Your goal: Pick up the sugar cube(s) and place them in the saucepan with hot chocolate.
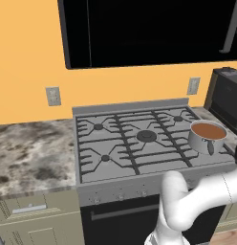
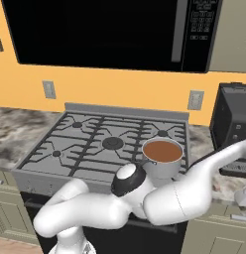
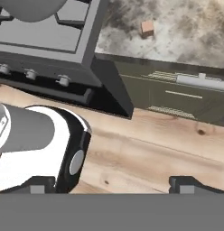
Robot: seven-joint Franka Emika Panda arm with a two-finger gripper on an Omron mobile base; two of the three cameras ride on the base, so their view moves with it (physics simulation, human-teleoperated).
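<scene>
Hovering with fingers (image 3: 186,184) spread wide, empty. Sugar cube (image 3: 147,28) lies on marble tabletop just beside stove (image 3: 50,40); saucepan (image 1: 207,137) on stove's near corner. Cube likely light, crumbly; pinch flat sides gently.

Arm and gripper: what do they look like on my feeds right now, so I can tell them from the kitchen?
The arm is made of smooth, rounded, glossy white segments, with a black joint band topped by a white cap at the elbow. No cables or markings show. The gripper has two small, dark, blocky fingertips.
</scene>
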